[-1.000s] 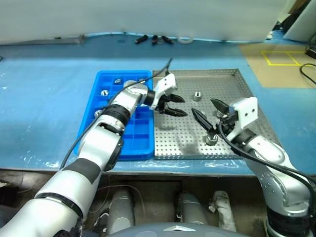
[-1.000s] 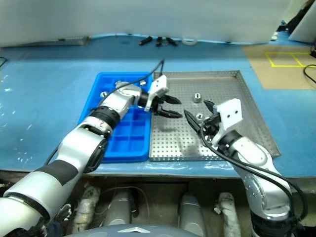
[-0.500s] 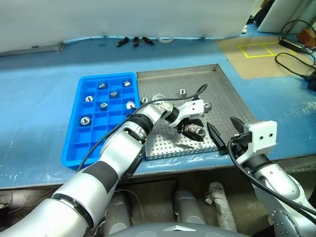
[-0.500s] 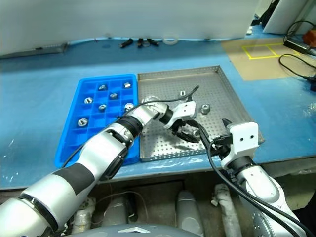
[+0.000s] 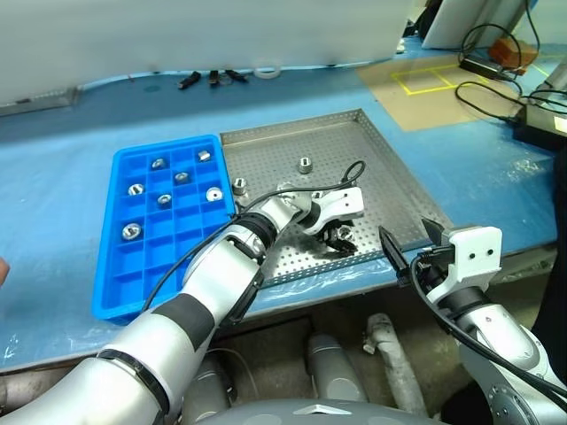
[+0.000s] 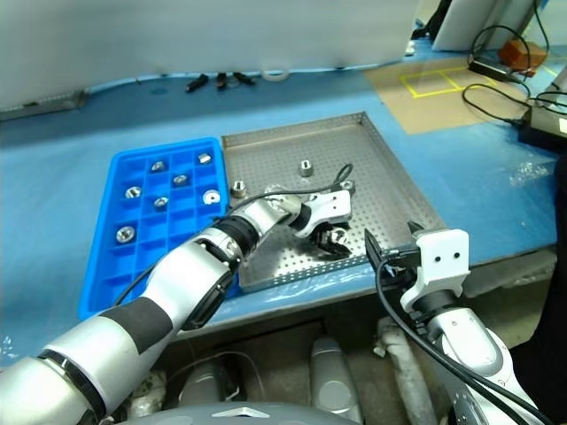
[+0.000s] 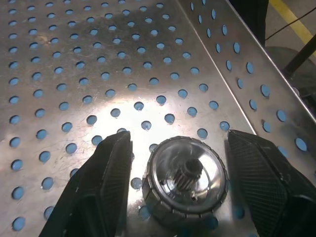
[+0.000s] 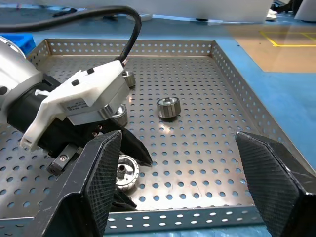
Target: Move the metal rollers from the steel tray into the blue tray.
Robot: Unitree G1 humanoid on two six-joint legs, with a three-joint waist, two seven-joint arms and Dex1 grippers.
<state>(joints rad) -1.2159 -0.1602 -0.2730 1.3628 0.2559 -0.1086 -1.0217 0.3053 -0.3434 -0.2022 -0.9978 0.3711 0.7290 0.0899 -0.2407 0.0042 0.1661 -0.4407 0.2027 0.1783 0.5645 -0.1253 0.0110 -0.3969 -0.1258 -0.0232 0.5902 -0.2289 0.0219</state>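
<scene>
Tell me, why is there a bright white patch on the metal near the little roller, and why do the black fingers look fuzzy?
Left wrist view: the lamp glares off the steel tray just behind the metal roller, washing it white; the left gripper's fingers sit very near the lens, so their edges look soft. Right wrist view: the right gripper's fingers look big and soft too.

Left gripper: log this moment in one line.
left gripper: open, straddling roller | steel tray: roller resting, not lifted | right gripper: open, empty

Silver arms, white wrists, black cables
</scene>
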